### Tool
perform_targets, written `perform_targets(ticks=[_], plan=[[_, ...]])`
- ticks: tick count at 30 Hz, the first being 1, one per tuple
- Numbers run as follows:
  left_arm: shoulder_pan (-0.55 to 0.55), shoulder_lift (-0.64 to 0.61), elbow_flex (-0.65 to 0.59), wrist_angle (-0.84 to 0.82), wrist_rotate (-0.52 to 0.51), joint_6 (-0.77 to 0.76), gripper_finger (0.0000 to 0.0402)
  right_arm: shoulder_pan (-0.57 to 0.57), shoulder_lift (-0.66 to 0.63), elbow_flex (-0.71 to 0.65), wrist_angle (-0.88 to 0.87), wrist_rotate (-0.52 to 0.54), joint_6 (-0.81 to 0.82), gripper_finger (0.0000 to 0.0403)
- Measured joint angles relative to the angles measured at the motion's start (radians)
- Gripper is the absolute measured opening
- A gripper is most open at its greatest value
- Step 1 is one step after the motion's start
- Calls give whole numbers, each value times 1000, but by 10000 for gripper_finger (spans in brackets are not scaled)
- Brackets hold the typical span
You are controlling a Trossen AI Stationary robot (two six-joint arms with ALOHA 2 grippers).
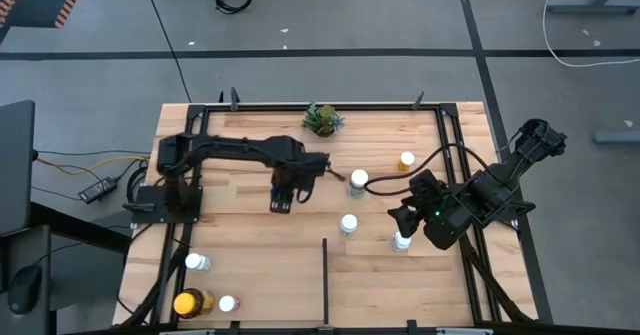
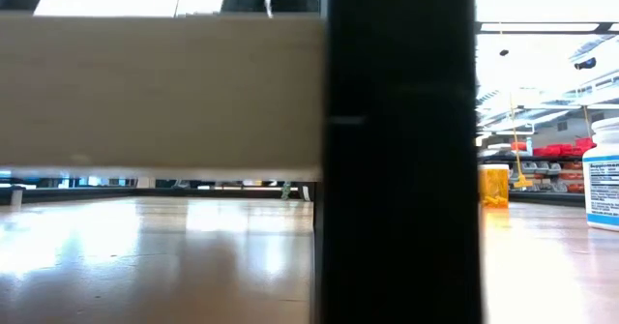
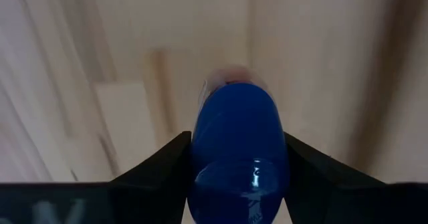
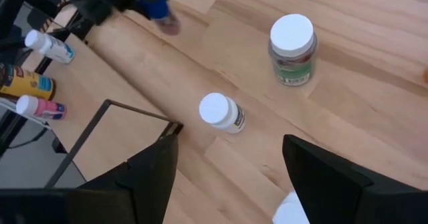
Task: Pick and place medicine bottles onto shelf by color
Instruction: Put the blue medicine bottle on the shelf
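A: Left wrist view: left gripper (image 3: 237,184) is straddling the small round blue plastic bottle (image 3: 239,144), one dark finger (image 3: 164,164) on each flank. Jaws are sitting narrow around the body, pinching it.

B: Where is it over the bench?

A: High view is putting the left gripper (image 1: 282,200) mid-bench in the air above the light-wood plank surface (image 1: 250,265), beyond the short black divider bar (image 1: 324,275). The bottle itself is hiding under the arm there.

B: Handling?

A: Judging it light, rigid, glossy, so probably slippery. The rounded body is offering little flat contact, so I'd be gripping across the widest part of the barrel, not the tapering end, or it may squirt out.

B: Right arm?

A: Right gripper (image 4: 227,177) is waiting with jaws wide over the right half, nothing held. Below it: a small white-capped white bottle (image 4: 223,114) standing upright, and a white-lidded clear jar with a green label (image 4: 291,50) standing upright.

B: Sorted group?

A: At the near-left corner: an amber bottle with yellow lid (image 1: 192,302), a pinkish bottle (image 1: 227,303) and a white-capped bottle (image 1: 197,262), close together.
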Motion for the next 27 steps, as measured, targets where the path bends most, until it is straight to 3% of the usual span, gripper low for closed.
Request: perform_targets(ticks=[10, 21, 27], plan=[[-247, -174, 0, -38, -41, -397, 191, 0, 0, 0, 0, 0, -105, 276], [-538, -193, -12, -39, -131, -853, 191, 0, 0, 0, -1, 0, -249, 276], [-666, -193, -73, -32, -118, -992, 195, 0, 0, 0, 0, 0, -303, 276]])
